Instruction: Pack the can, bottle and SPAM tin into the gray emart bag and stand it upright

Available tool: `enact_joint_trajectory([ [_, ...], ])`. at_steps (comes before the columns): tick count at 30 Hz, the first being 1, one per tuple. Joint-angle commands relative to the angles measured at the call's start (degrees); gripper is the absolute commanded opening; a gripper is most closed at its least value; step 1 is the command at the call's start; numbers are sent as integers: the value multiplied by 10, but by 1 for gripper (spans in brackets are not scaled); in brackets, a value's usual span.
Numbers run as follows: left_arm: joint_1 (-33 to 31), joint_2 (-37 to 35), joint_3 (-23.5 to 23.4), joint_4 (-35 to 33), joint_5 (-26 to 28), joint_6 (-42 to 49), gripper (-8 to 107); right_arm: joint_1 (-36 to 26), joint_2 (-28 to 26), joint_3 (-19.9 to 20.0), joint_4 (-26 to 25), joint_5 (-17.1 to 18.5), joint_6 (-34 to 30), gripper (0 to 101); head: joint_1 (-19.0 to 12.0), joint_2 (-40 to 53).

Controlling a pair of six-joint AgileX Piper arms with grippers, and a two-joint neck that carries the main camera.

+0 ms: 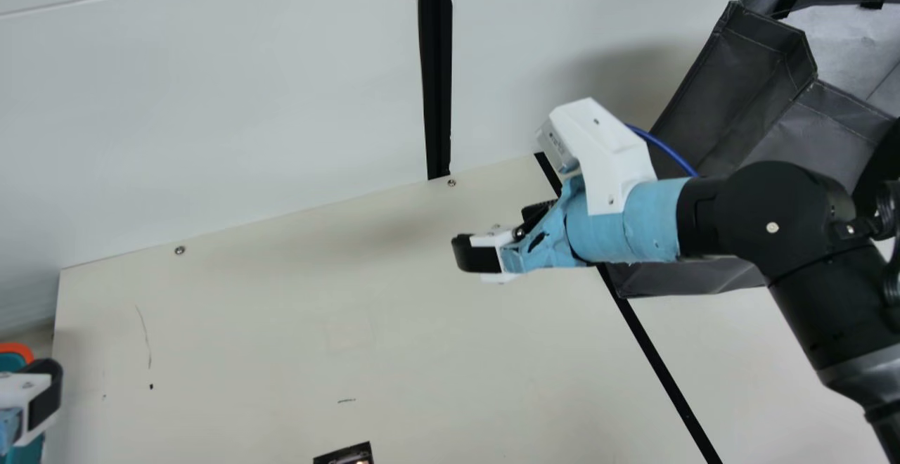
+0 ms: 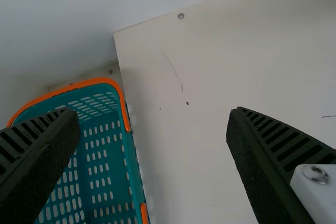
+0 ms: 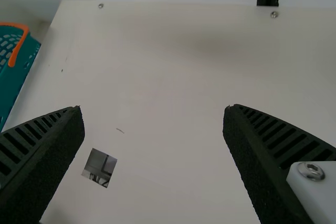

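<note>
Cream table (image 1: pixel 281 323), teal basket (image 2: pixel 52 94) beside its left edge; left gripper (image 1: pixel 43 397) near that edge, fingers apart. Right gripper (image 1: pixel 496 230) above table's middle, fingers also apart; gray emart bag (image 1: pixel 738 84) at table's right.

Wall (image 1: pixel 211 98) behind tbl (image 1: pixel 281 323); post (image 1: pixel 436 63) on wall, approx. ctr. Basket (image 2: pixel 113 177) L, just beside tbl's L edge. Line (image 1: pixel 661 358) on tbl, R of ctr, runs back to front. Emart bag (image 1: pixel 745 84) R, nr wall. Small card (image 1: pixel 346 455) on tbl, front, betw. basket & line.
</note>
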Motion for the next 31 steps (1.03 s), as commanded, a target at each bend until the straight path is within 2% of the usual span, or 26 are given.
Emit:
enact_joint_trajectory([
  [1,0,0,0,0,0,0,90,0,0,0,0,0,0,95,-14,-1],
  [31,0,0,0,0,0,0,90,0,0,6,1,-2,-1,95,-14,-1],
])
